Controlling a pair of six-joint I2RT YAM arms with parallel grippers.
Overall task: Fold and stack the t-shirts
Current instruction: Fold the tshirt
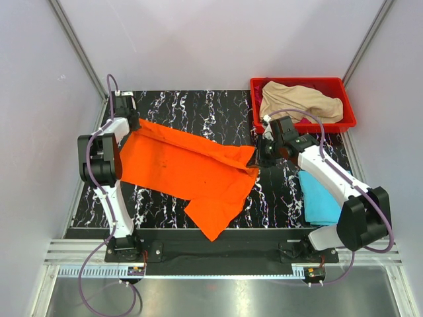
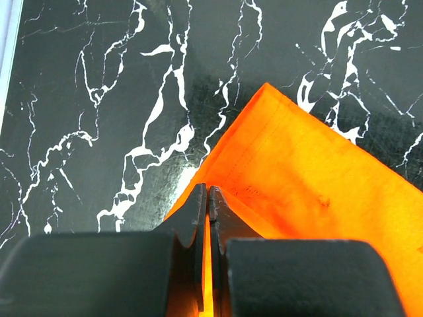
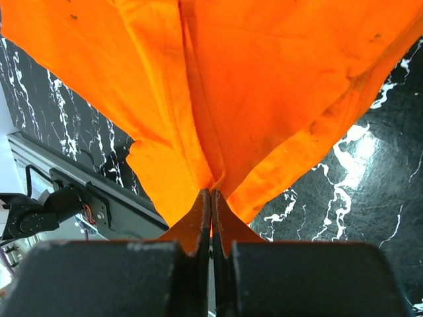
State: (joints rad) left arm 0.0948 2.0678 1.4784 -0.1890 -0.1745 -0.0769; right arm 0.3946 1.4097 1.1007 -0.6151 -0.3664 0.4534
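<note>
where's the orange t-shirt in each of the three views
top external: orange t-shirt spread across the middle, left of centre
left wrist: orange t-shirt corner fills the lower right
right wrist: orange t-shirt fills the upper half, narrowing to bottom centre
shared landmark: black marbled table under it in all three

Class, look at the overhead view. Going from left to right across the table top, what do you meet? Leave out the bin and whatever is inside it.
left end effector → orange shirt → right end effector → blue shirt
</note>
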